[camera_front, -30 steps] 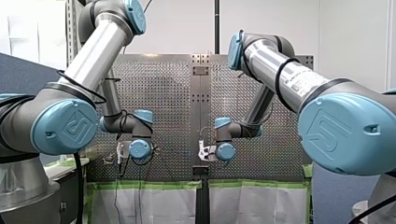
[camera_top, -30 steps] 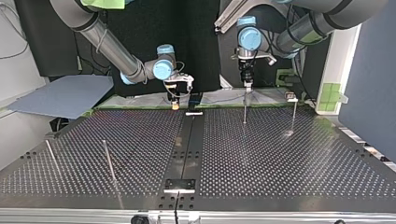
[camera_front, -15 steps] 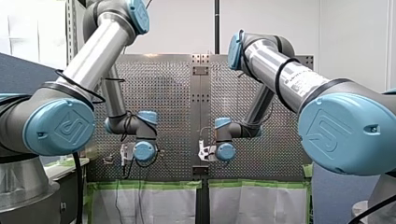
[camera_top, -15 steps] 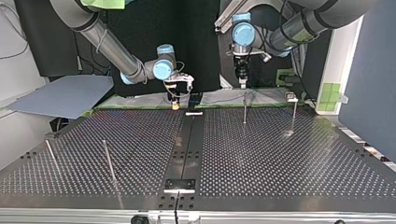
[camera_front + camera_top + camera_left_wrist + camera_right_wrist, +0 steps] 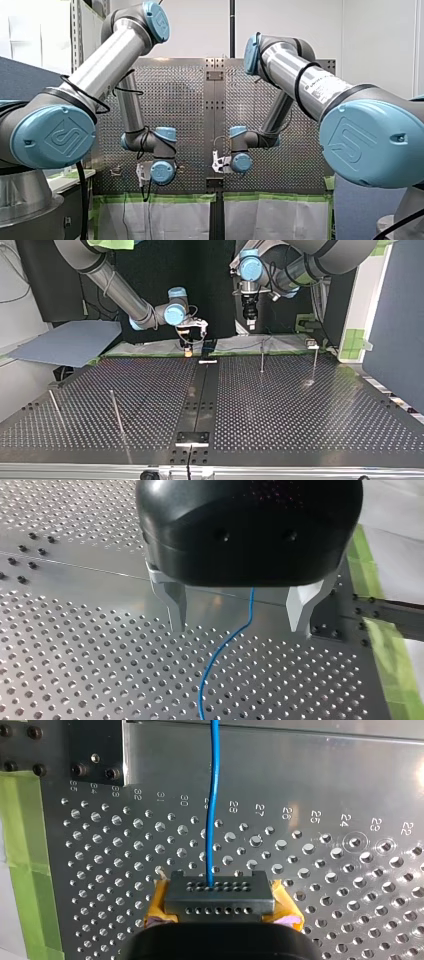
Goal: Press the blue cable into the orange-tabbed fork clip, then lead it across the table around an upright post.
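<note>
- Right jaws wide apart, with a dark drilled block between the yellow pads (image 5: 159,909) and the blue cable running from it. From there, straight ahead with the cable and over the centre strip (image 5: 300,765) of the surface (image 5: 310,410).
- Released left jaws, metal fingers (image 5: 176,602) wide apart, grasping nothing. Blue cable hanging free in the gap, touching neither finger, then lying on the perforated plate beside the centre strip.
- In the top view: right jaws low at the far end of the centre strip. Left jaws raised well above the surface, also beyond that far end, toward the upright post (image 5: 261,356).
- Not possible to pick out the orange-tabbed fork clip with certainty, so no word on whether the pressing-in is done.
- Step in hand, by judgement: taking the cable with the left jaws.
- To do it well:
  - Come down straight, with the cable in the middle of the gap.
  - Close only when the cable sits between the fingertips, not under one of them.
  - Leave a little slack toward the right jaws, to avoid pulling the cable out of the block.
  - Pass with care beside the upright post.
- Surface: dark and perforated on both sides of the centre strip, with thin posts on each side and green tape (image 5: 22,835) along the edge at the strip's far end.
- Room:
  - Grey-blue board (image 5: 65,342) off the surface, well apart from the centre strip.
  - Black backdrop (image 5: 210,280) behind the arms.
  - White cloth (image 5: 165,220) hanging below the edge in the front view.
</note>
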`<state>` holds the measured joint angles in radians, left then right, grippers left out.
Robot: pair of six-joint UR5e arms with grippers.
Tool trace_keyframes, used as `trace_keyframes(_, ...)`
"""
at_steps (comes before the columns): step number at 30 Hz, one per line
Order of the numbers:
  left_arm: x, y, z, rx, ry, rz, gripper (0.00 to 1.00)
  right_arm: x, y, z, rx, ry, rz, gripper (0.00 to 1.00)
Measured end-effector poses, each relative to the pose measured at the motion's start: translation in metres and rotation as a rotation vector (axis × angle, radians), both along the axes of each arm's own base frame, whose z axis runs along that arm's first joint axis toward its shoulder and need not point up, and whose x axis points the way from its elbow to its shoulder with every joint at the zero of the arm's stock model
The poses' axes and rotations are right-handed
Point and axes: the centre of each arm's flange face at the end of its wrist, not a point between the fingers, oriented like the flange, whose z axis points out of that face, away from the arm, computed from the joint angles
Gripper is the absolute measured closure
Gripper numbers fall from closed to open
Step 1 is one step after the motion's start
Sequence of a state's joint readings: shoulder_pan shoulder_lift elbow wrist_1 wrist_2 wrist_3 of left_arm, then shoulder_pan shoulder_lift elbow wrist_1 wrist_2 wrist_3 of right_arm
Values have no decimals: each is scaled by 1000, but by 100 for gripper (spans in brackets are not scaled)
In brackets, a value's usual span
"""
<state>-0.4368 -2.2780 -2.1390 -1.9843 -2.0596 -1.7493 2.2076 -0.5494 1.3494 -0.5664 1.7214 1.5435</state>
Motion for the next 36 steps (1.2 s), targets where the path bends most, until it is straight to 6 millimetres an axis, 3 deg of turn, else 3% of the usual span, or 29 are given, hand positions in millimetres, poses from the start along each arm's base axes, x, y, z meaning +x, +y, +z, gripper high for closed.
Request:
trace_keyframes(19, 20, 6, 7, 87, 13, 102, 0, -1, -2, 1, -3, -2, -3, 100)
trace_keyframes(36, 23, 6, 7, 100, 28, 115, 0, -2, -2, 0, -2, -1, -3, 100)
